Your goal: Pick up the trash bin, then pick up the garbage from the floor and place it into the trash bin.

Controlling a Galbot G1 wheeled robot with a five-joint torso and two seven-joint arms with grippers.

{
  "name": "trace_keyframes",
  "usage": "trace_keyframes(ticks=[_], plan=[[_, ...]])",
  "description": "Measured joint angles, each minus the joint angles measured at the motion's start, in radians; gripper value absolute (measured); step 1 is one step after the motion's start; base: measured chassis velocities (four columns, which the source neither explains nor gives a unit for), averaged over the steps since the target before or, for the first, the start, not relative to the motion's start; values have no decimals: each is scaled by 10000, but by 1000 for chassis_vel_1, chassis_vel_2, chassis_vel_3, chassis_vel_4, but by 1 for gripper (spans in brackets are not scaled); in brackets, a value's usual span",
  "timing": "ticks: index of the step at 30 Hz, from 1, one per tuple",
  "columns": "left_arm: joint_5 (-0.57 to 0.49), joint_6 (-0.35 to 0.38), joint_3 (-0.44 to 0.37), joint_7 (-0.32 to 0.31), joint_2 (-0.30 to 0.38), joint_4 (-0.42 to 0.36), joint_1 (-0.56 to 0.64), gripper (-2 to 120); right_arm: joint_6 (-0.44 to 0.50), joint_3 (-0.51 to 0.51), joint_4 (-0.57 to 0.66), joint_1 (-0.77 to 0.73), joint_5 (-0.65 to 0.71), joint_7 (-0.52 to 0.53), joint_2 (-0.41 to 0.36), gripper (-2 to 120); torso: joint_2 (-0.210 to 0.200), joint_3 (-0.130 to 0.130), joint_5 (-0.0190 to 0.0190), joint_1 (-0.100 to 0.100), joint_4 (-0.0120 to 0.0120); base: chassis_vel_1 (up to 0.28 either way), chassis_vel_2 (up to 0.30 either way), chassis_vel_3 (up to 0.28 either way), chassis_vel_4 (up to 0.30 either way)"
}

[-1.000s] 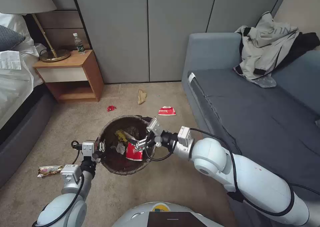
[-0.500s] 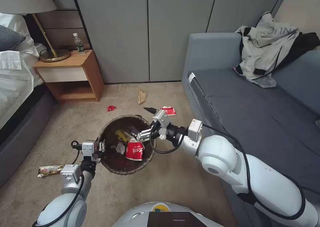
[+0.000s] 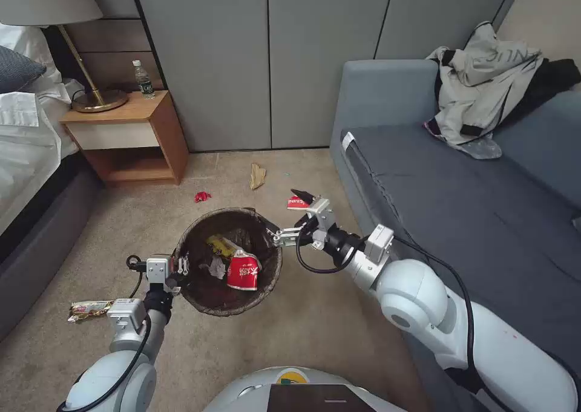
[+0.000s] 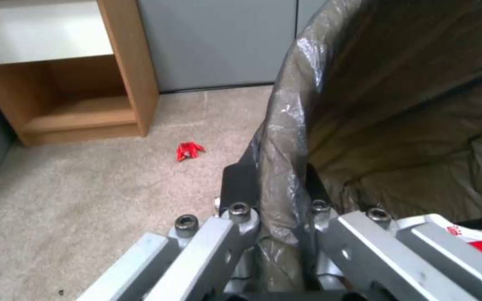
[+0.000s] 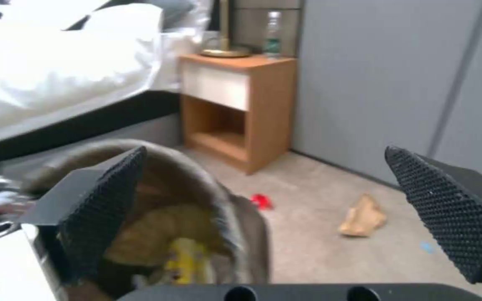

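Left hand [image 3: 179, 271] is clamping the near-left rim of the trash bin [image 3: 269, 276], its fingers [image 4: 240, 184] pinching the brown liner. Inside the bin are lying a red-and-white packet [image 3: 243, 271], a white tissue wad [image 3: 215, 268] and a yellow wrapper [image 3: 220, 244]. Right hand [image 3: 292, 213] is hovering just past the bin's right rim, pads [image 5: 103, 200] spread apart, gripping nothing. A shiny wrapper [image 3: 89, 308] is lying on the carpet left of the bin. Farther off on the floor: another red-and-white packet [image 3: 298, 203], a small red scrap [image 3: 202, 196], a tan paper bag [image 3: 257, 175].
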Motion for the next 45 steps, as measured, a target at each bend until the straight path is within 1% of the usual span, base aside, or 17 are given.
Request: trace_keyframes(ticks=[2, 6, 7, 10, 11, 14, 15, 18, 19, 20, 21, 22, 25, 26, 30, 35, 45], plan=[[-8, -1, -6, -6, -9, -17, 6, 0, 123, 105, -49, -221, -264, 101, 88, 100, 0, 0, 1, 0, 0, 0, 0, 0, 0], [-29, -23, -48, -14, -42, -65, 44, 0, 819, 665, -377, -1371, -1707, 453, 651, 100, 0, 0, 0, 0, -3, 0, 0, 0, 0], [-29, -23, -48, -14, -42, -65, 44, 0, 819, 665, -377, -1371, -1707, 453, 651, 100, 0, 0, 0, 0, -3, 0, 0, 0, 0], [-47, -51, -87, -25, -45, -70, 55, 0, 1182, 890, -610, -1905, -2456, 880, 1096, 100, 0, 0, 0, 0, -1, 0, 0, 0, 0], [-47, -51, -87, -25, -45, -70, 55, 0, 1182, 890, -610, -1905, -2456, 880, 1096, 100, 0, 0, 0, 0, -1, 0, 0, 0, 0], [-55, -81, -131, -33, -48, -85, 88, 0, 1370, 1238, -788, -2419, -2978, 1108, 1584, 100, 0, 0, -2, 0, 2, 0, 0, 0, 0], [-59, -86, -150, -34, -48, -95, 104, 0, 1460, 1418, -841, -2660, -3183, 1115, 1775, 100, 0, 0, -1, 0, 0, 0, 0, 0, 0], [-61, -87, -158, -34, -49, -100, 112, 0, 1502, 1511, -858, -2786, -3276, 1114, 1866, 100, 0, 0, -1, 0, 1, 0, 0, 0, 0], [-76, -91, -175, -33, -52, -105, 126, 0, 1693, 1789, -915, -3184, -3582, 1087, 2135, 100, 0, 0, -1, 0, -3, 0, 0, 0, 0], [-84, -93, -176, -33, -57, -105, 129, 0, 1867, 1953, -940, -3409, -3785, 1075, 2304, 100, 0, 0, -3, 0, 4, 0, 0, 0, 0], [-84, -93, -176, -33, -57, -105, 129, 0, 1867, 1953, -940, -3409, -3785, 1075, 2304, 100, 0, 0, -3, 0, 4, 0, 0, 0, 0], [-95, -97, -181, -33, -57, -107, 128, 0, 2042, 2129, -998, -3699, -4060, 1033, 2504, 100, 0, 0, -2, 0, -1, 0, 0, 0, 0], [-122, -105, -182, -31, -66, -108, 125, 0, 2523, 2586, -1110, -4441, -4756, 904, 3052, 100, 0, 0, -3, 0, -3, 0, 0, 0, 0], [-122, -105, -182, -31, -66, -108, 125, 0, 2523, 2586, -1110, -4441, -4756, 904, 3052, 100, 0, 0, -3, 0, -3, 0, 0, 0, 0], [-126, -110, -189, -47, -90, -107, 129, 0, 2946, 3088, -1202, -5223, -5181, 825, 3562, 100, 1, -1, -2, 0, -1, 0, 0, 0, 0], [-134, -104, -206, -60, -101, -99, 146, 0, 3222, 3591, -1252, -5721, -5274, 692, 3927, 100, 0, 0, -2, 0, 0, 0, 0, 0, 0], [-159, -23, -195, -53, -128, -113, 150, 0, 3323, 3802, -1289, -5902, -5294, 627, 4123, 100, 0, 0, -1, 0, 0, 0, 0, 0, 0]])
